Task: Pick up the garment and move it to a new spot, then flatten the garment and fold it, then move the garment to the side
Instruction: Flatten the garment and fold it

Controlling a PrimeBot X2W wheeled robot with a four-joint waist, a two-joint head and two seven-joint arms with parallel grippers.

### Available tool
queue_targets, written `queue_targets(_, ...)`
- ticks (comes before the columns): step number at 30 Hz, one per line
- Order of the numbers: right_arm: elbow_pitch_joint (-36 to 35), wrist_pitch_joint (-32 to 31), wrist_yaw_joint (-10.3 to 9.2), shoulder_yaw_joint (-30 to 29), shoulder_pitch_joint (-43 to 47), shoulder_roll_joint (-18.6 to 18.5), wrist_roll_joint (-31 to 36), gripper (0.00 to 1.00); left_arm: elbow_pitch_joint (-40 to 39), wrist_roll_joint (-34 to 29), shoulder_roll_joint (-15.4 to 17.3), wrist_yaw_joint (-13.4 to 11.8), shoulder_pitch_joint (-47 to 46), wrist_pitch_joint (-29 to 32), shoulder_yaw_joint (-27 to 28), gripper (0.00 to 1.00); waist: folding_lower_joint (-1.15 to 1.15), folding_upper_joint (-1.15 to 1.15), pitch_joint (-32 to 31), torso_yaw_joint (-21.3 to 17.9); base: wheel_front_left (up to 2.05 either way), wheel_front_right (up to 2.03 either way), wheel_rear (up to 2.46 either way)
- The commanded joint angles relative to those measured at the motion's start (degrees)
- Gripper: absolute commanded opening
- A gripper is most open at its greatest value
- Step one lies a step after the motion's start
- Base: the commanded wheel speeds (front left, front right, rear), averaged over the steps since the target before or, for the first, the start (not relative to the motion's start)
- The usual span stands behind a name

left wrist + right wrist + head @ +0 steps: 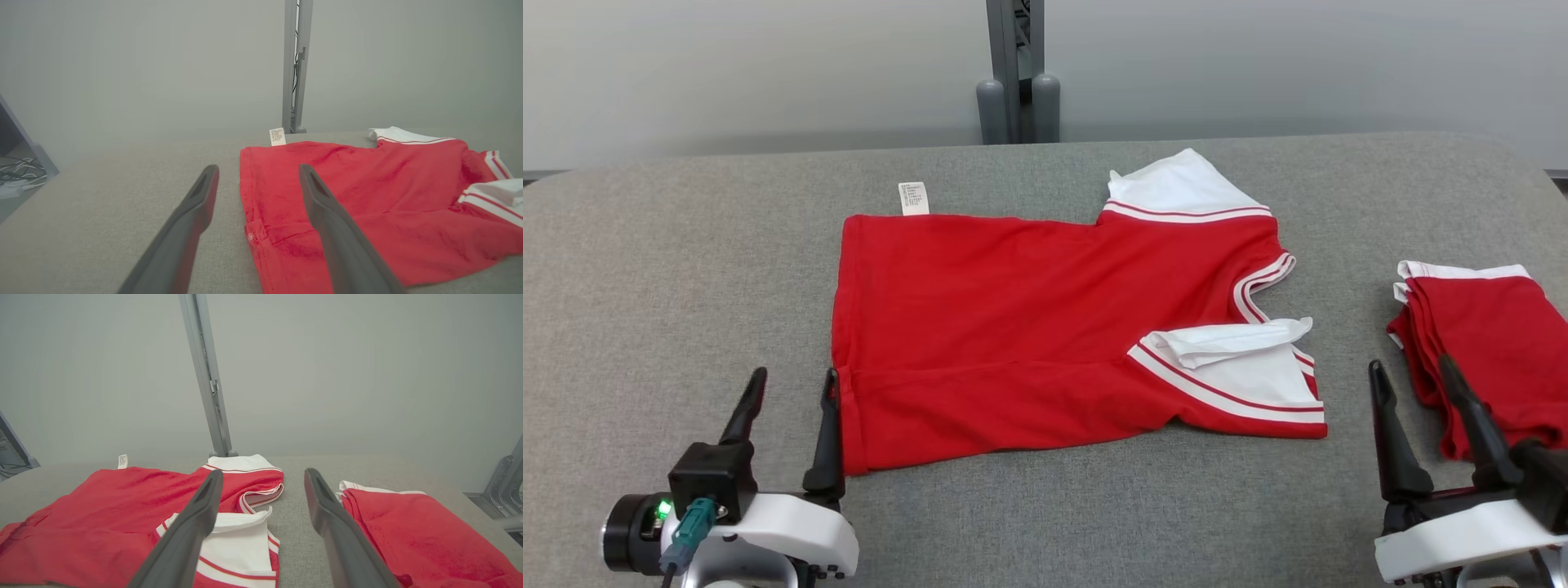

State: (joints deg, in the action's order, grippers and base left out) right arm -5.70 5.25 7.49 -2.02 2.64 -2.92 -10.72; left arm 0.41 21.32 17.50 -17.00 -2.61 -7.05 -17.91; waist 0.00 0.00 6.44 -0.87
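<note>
A red T-shirt with white striped sleeves [1045,327] lies spread on the grey table [670,261], hem to the left, collar to the right, a white care label [913,198] sticking out at its far left corner. Its near sleeve [1241,367] is folded over on itself. My left gripper [790,388] stands open just left of the hem's near corner, nothing between its fingers; in the left wrist view the shirt [367,204] lies under the right finger [327,212]. My right gripper [1411,377] hangs open right of the near sleeve, holding nothing; its wrist view shows the shirt [102,514].
A stack of folded red and white garments [1494,343] [412,535] sits at the table's right edge, just beyond my right gripper. A grey metal post [1017,73] rises behind the table's far edge. Bare grey table surface lies left of the shirt and along the front.
</note>
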Motion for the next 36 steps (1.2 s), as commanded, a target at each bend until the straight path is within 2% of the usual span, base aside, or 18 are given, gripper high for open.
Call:
queue_targets(1, 1.7, -0.5, 0.02, 0.0, -0.7, -0.1, -0.8, 1.00, 1.0, 0.6, 0.1, 0.6, -0.8, 0.7, -0.5, 1.00, 0.00, 0.00, 0.8, 0.0, 0.00, 0.00, 0.00)
queue_targets(22, 28.6, 2.8, 0.02, 5.0, -13.2, -0.4, -4.1, 1.00, 16.1, 7.3, -3.2, 7.0, -6.6, 3.5, -2.1, 1.00, 0.00, 0.00, 10.5, 1.1, 0.00, 0.00, 0.00)
queue_targets(23, 29.7, 3.0, 0.02, 5.3, -13.8, -0.4, -4.4, 1.00, 16.6, 7.8, -3.3, 7.4, -6.8, 3.7, -2.1, 0.93, 0.00, 0.00, 10.6, 1.1, 0.00, 0.00, 0.00)
queue_targets(24, 30.7, 2.9, 0.02, 5.6, -14.3, -0.4, -4.8, 1.00, 17.0, 8.3, -3.5, 7.9, -7.0, 4.1, -2.2, 0.38, 0.00, 0.00, 10.8, 1.1, 0.00, 0.00, 0.00)
queue_targets(25, 31.7, 2.8, 0.02, 5.7, -14.6, -0.4, -4.9, 0.92, 17.3, 8.5, -3.5, 8.2, -7.2, 4.0, -2.3, 0.00, 0.00, 0.00, 10.8, 1.1, 0.00, 0.00, 0.00)
queue_targets(26, 32.6, 2.9, 0.02, 5.8, -14.9, -0.4, -4.9, 0.40, 17.7, 8.7, -3.5, 8.5, -7.3, 4.4, -2.3, 0.00, 0.00, 0.00, 10.8, 1.1, 0.00, 0.00, 0.00)
queue_targets(27, 33.2, 3.1, 0.02, 5.9, -15.1, -0.3, -5.4, 0.15, 17.9, 9.0, -3.5, 8.7, -7.2, 4.7, -2.4, 0.00, 0.00, 0.00, 10.8, 1.1, 0.00, 0.00, 0.00)
queue_targets(28, 33.8, 3.1, 0.02, 6.1, -15.3, -0.3, -5.8, 0.00, 18.0, 9.2, -3.5, 8.8, -7.1, 4.7, -2.4, 0.00, 0.00, 0.00, 10.6, 1.1, 0.00, 0.00, 0.00)
queue_targets(32, 34.6, 3.4, -0.01, 6.2, -14.4, -0.7, -7.3, 0.00, 17.6, 9.4, -2.5, 9.1, -6.2, 5.5, -2.5, 0.00, 0.00, 0.00, 9.5, 1.3, 0.00, 0.00, 0.00)
queue_targets(36, 32.1, 2.6, -0.01, 5.4, -11.6, -1.1, -9.1, 0.00, 15.0, 9.2, -0.8, 8.8, -4.4, 6.8, -2.6, 0.00, 0.00, 0.00, 8.0, 1.5, 0.00, 0.00, 0.00)
